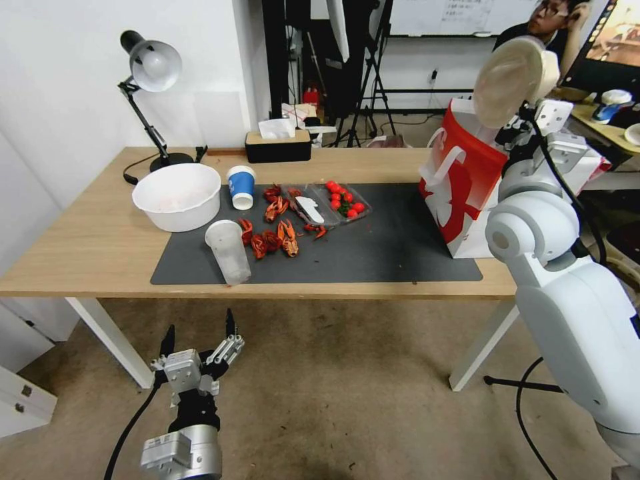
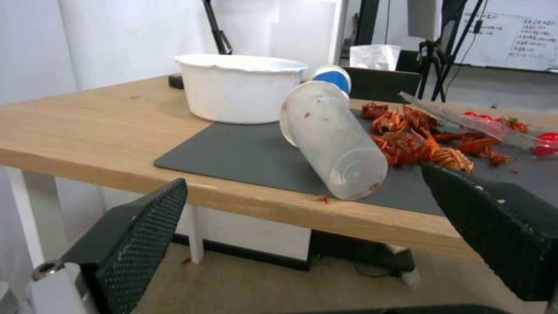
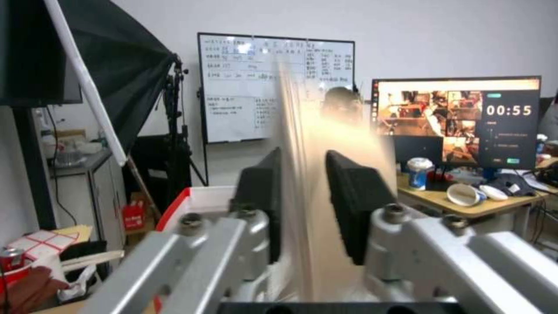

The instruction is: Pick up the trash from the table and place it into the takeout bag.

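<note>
While the left gripper (image 1: 198, 331) hangs below and in front of the table's (image 1: 80, 247) near edge, its jaws stand wide apart with nothing between them. Just beyond those jaws, in the left wrist view, a clear plastic cup (image 2: 332, 139) lies tipped on its side on the dark grey mat (image 2: 233, 152), its base pointing toward the gripper, right at the mat's front edge. Behind the cup: crayfish shells (image 1: 273, 233) scattered on the mat, then a clear plastic tray (image 1: 327, 203) with cherry tomatoes (image 1: 345, 200). Farther from the left jaws, a white bowl (image 1: 177, 196) sits half on the mat, half on bare wood, and a blue-and-white paper cup (image 1: 241, 187) lies on its side just beside it. Past those, a black tissue box (image 1: 277, 145) and a desk lamp (image 1: 151, 73) at the table's far side.

The right gripper (image 3: 302, 209) is raised high, above the open mouth of the takeout bag (image 1: 463, 180). Its jaws are clamped on the rim of a shallow beige bowl (image 1: 512, 81), held on edge so the bowl stands nearly vertical between the pads (image 3: 355, 205). The bag stands upright below the jaws at the mat's right end, red front toward the mat, white handles (image 1: 445, 163) hanging.
</note>
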{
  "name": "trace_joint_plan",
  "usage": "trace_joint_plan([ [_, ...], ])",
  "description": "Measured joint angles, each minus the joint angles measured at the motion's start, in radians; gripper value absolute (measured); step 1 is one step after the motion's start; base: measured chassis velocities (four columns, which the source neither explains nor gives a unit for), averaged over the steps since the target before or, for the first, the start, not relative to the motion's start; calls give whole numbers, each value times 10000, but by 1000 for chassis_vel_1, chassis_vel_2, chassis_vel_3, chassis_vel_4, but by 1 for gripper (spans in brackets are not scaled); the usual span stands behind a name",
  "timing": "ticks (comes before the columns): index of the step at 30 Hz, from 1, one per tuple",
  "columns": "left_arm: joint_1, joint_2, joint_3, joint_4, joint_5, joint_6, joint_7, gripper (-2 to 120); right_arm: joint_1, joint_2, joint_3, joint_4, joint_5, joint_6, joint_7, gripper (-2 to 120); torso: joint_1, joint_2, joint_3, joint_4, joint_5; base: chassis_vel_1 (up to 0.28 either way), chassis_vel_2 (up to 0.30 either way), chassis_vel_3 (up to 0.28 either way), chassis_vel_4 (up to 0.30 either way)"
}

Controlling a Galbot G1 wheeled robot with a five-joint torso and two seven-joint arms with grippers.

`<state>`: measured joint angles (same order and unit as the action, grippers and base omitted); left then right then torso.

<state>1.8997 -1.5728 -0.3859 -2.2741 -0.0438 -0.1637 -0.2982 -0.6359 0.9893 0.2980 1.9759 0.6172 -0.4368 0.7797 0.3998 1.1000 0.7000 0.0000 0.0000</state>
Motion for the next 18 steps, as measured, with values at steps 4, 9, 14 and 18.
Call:
trace_joint_plan([
  [4,73,-15,26,-47,38,-1,-51,100,-46,-87,4,52,30,-18,-25,39,1,0,0,-1,0,0,0,0,0],
  [9,97,-47,52,-77,88,-13,-50,100,-82,-69,-6,64,30,-34,-69,54,1,0,-1,0,-1,0,0,0,0],
  [14,94,-77,59,-96,109,-16,-21,100,-178,4,-29,97,-24,-72,-114,73,3,0,0,0,0,0,0,0,0],
  [18,84,-98,62,-130,111,-16,-6,100,-250,49,-29,98,-128,-63,-207,86,3,0,0,0,-1,0,0,0,0],
])
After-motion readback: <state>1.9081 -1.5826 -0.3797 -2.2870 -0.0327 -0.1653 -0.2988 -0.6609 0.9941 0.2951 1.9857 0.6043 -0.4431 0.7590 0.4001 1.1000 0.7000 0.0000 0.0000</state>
